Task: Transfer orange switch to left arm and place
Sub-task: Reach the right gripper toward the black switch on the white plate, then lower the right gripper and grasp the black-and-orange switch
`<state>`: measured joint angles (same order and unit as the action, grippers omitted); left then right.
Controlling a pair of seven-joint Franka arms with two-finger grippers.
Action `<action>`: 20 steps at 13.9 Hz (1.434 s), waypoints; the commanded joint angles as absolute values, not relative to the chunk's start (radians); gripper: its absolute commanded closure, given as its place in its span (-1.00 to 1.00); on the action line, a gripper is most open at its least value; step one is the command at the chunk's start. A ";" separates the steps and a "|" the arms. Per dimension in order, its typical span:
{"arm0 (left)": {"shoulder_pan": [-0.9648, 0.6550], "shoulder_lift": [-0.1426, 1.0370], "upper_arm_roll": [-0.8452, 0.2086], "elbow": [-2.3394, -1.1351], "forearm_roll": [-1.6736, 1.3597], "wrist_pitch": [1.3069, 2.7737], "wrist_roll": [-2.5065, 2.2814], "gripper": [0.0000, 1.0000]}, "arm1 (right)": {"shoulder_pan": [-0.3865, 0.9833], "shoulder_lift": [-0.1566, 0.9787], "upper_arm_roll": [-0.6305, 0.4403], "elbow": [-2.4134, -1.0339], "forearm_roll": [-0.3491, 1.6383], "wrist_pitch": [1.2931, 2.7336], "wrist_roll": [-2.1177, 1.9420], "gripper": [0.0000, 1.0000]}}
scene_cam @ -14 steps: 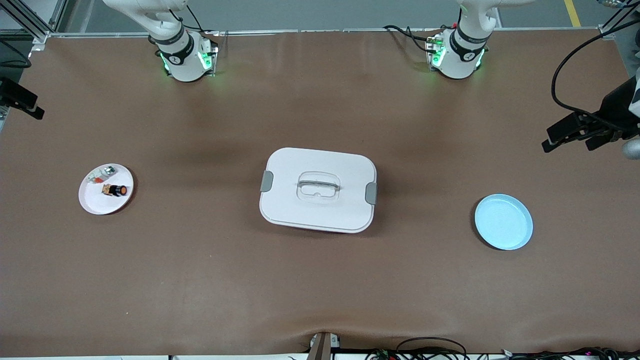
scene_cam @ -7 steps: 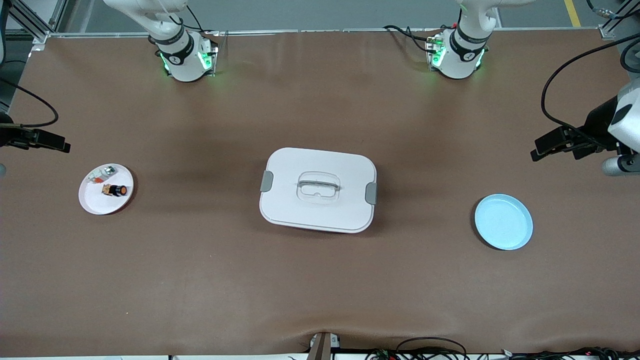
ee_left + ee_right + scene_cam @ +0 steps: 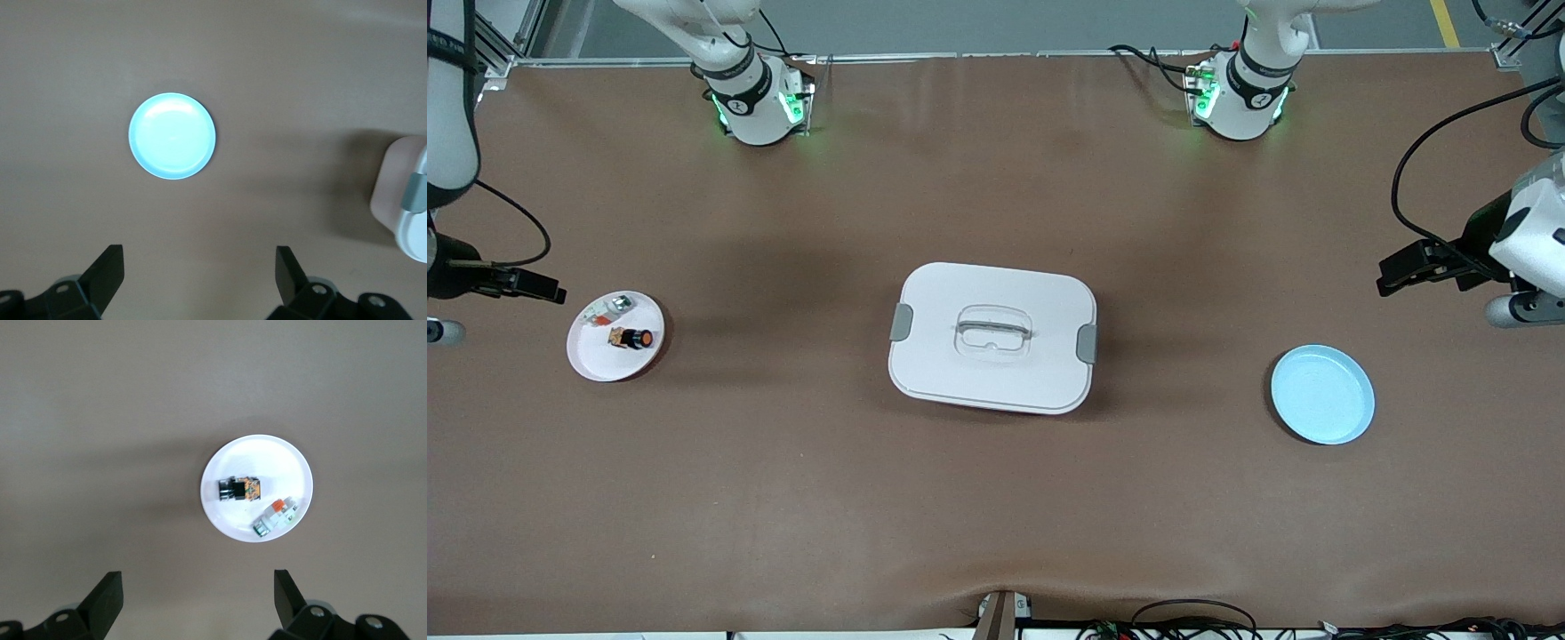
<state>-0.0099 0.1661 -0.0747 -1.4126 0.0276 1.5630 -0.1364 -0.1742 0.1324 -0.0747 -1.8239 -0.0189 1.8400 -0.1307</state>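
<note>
The orange switch (image 3: 634,338) lies on its side on a small white plate (image 3: 600,360) toward the right arm's end of the table. It also shows in the right wrist view (image 3: 239,489) on the plate (image 3: 267,457). My right gripper (image 3: 554,293) is open and empty, up over the table beside that plate; its jaws (image 3: 198,600) stand wide apart. The white box (image 3: 992,337) sits mid-table, its edge showing in the left wrist view (image 3: 407,200). My left gripper (image 3: 1382,276) is open and empty (image 3: 199,280), over the table at the left arm's end.
A small white-silver part with a red-orange bit (image 3: 609,308) shares the white plate (image 3: 275,517). An empty light-blue plate (image 3: 1322,394) lies toward the left arm's end (image 3: 172,135). Cables hang by both table ends.
My right gripper has swung in from the table's end toward the white plate. My left gripper has shifted a little toward the blue plate. Nothing on the table has moved.
</note>
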 commanded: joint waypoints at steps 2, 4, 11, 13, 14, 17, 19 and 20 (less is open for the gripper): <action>-0.015 0.169 -0.078 -1.407 0.060 1.545 -0.117 -1.00 | -0.215 0.089 -0.063 -2.011 -0.029 2.043 -0.164 -1.00; -0.009 0.166 -0.078 -1.416 0.058 1.545 -0.121 -1.00 | -0.232 0.100 -0.063 -2.060 -0.029 2.133 -0.175 -1.00; 0.002 0.158 -0.075 -1.416 0.019 1.545 -0.126 -1.00 | -0.290 0.255 -0.060 -2.075 -0.011 2.327 -0.264 -1.00; 0.002 0.158 -0.075 -1.414 0.017 1.545 -0.124 -1.00 | -0.307 0.287 -0.058 -2.079 0.059 2.341 -0.267 -1.00; 0.002 0.156 -0.075 -1.414 0.017 1.545 -0.126 -1.00 | -0.307 0.301 -0.060 -2.079 0.078 2.345 -0.270 -1.00; 0.002 0.155 -0.075 -1.414 0.015 1.545 -0.127 -1.00 | -0.305 0.313 -0.058 -2.126 0.081 2.435 -0.301 -1.00; 0.000 0.155 -0.075 -1.414 0.015 1.545 -0.127 -1.00 | -0.298 0.318 -0.055 -2.178 0.081 2.526 -0.302 -1.00; 0.002 0.155 -0.075 -1.413 0.015 1.545 -0.127 -1.00 | -0.298 0.331 -0.055 -2.186 0.081 2.545 -0.319 -1.00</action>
